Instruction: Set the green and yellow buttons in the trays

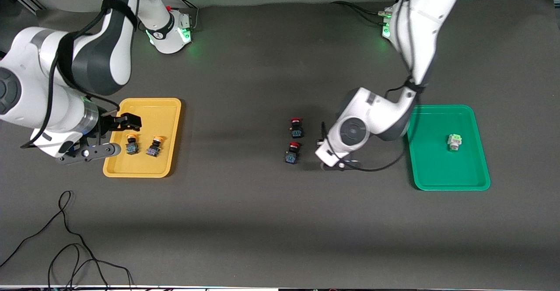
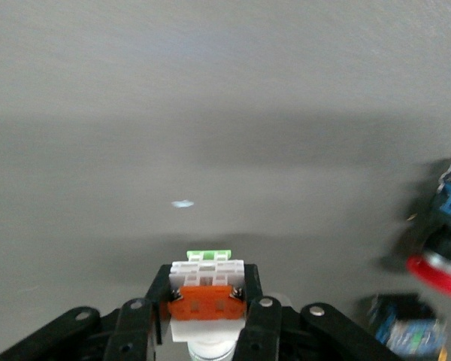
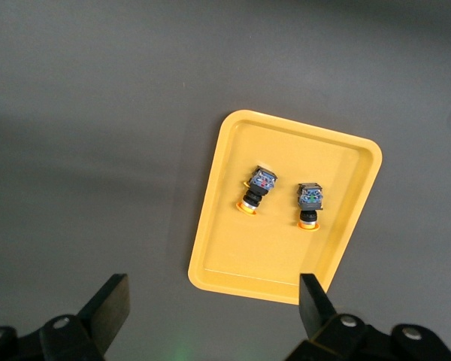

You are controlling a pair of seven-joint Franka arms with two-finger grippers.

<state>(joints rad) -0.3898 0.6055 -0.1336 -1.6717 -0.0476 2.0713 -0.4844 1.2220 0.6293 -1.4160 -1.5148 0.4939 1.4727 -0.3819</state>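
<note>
Yellow tray point(image 1: 171, 107): two yellow buttons point(image 1: 131, 144) point(image 1: 154, 145) inside, clear of its rim.
Green tray point(image 1: 477, 151): one green button point(image 1: 455, 141) mid-floor.
Left gripper point(image 2: 207, 316): low beside two red buttons point(image 1: 296, 127), clamped on a white button point(image 2: 207, 282) (green-faced).
Right gripper point(image 3: 210, 304): spread wide above yellow tray's edge, empty.

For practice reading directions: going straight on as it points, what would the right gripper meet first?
The right gripper would probably meet the yellow tray near its edge; depth is unclear.
</note>
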